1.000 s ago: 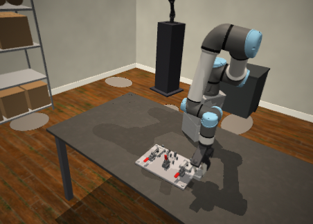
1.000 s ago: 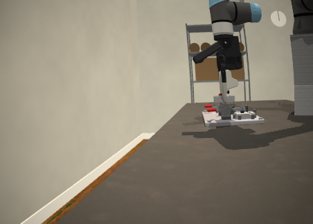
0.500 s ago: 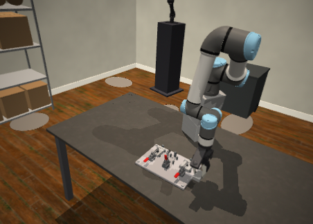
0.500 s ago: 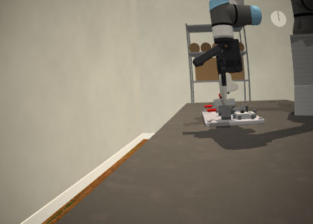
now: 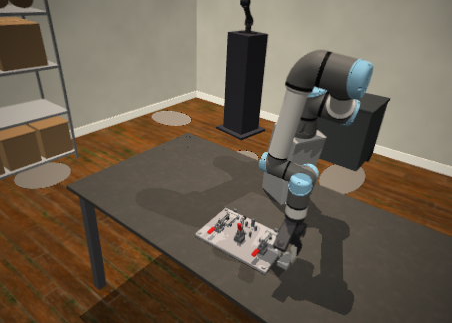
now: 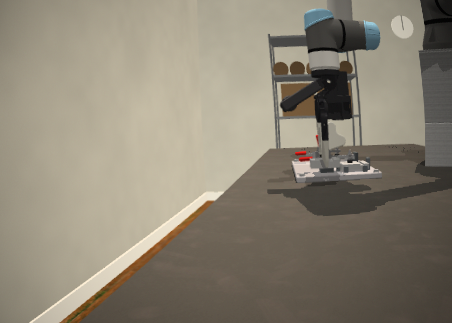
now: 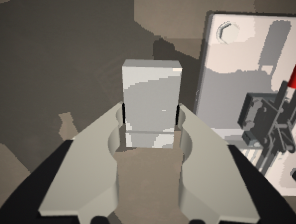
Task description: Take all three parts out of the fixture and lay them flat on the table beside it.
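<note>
One pale grey block-shaped part (image 7: pixel 151 102) is sitting clamped between the fingers of the arm's gripper (image 5: pixel 286 247), which are closing narrowly on its two sides at the near right end of the fixture (image 5: pixel 212 235). Seen from the wrist, the part is hanging over the dark surface (image 5: pixel 150 183) just beside the white fixture plate, whose red-handled clamps (image 5: pixel 239 227) are showing to the right. Judging by this, the arm is working through the removal of one part and is carrying it toward a resting spot. Whether it is hanging free of the surface or touching it cannot be told. Laying it flat is likely calling for a tilt of the wrist and a gentle lowering before release.
</note>
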Available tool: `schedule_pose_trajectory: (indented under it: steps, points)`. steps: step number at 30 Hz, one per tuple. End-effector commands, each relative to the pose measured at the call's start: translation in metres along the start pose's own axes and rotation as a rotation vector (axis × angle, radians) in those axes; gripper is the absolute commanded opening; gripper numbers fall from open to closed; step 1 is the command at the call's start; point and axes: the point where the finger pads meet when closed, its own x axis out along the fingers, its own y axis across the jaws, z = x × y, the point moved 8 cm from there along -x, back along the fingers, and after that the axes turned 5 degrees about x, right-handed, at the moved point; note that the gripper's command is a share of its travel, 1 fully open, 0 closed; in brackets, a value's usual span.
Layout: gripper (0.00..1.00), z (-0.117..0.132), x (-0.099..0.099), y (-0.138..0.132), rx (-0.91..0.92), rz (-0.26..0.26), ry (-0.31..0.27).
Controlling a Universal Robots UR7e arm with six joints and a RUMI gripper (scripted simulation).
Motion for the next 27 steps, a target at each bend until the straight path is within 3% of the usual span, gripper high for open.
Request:
schedule_pose_trajectory:
  steps: [1,8,27]
  points:
    - [0.00,-0.003,0.018,-0.002,-0.002,-0.001,0.008]
    - [0.00,-0.003,0.032,-0.002,-0.002,-0.001,0.008]
    - [0.00,-0.004,0.035,-0.001,-0.002,-0.002,0.009]
